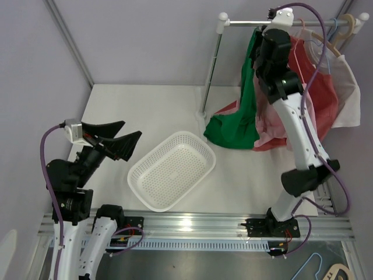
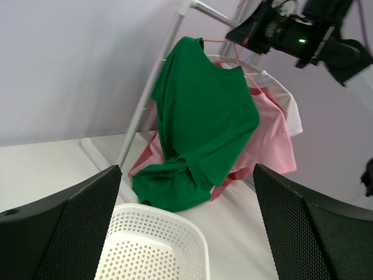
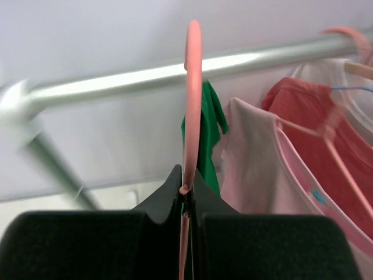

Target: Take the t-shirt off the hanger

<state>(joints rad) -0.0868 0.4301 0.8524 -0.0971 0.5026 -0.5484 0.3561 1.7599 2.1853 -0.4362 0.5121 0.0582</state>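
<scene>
Pink hanger (image 3: 192, 87) neck pinched by closed right gripper (image 3: 187, 192), hook upright at rail (image 3: 116, 81); green t-shirt (image 2: 204, 128) draped below; left gripper (image 1: 130, 130) gaped wide, empty, well apart

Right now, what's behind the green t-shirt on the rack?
A pale pink shirt hangs behind the green t-shirt, then a red shirt and a white shirt. The green fabric hides much of the pink one.

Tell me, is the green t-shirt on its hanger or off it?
On. The green t-shirt hangs from the pink hanger on the rail, hem bunched on the table; the right claw grips that hanger's neck.
</scene>
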